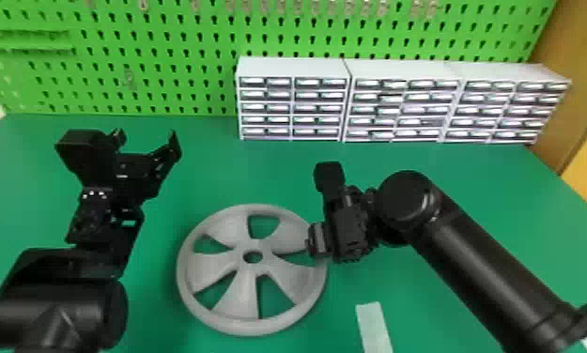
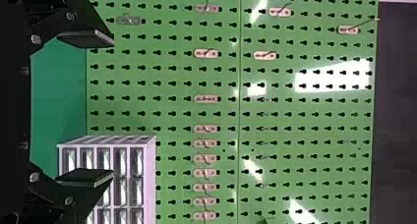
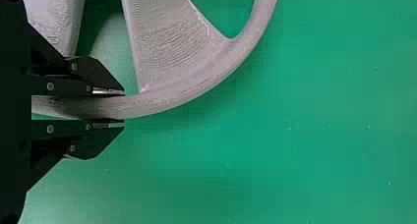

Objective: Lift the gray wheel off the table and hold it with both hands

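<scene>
Flat on the bench: the wheel. Well behind the wheel and on past its right, drawer cabinets in a row; behind those, the pegboard. Before the wheel, to its right, a strip. Behind-left, apart, the left claw; at its right rim, the right claw, jaws astride.

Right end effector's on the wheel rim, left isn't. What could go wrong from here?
1. Tilt: the right end effector grips the gray wheel by its rim on one side only, so lifting now would likely make the far side sag or twist in the grip.
2. Knock: the left end effector is open and well off the wheel; swinging in, it might bump the rim and wrench the right grip.
</scene>
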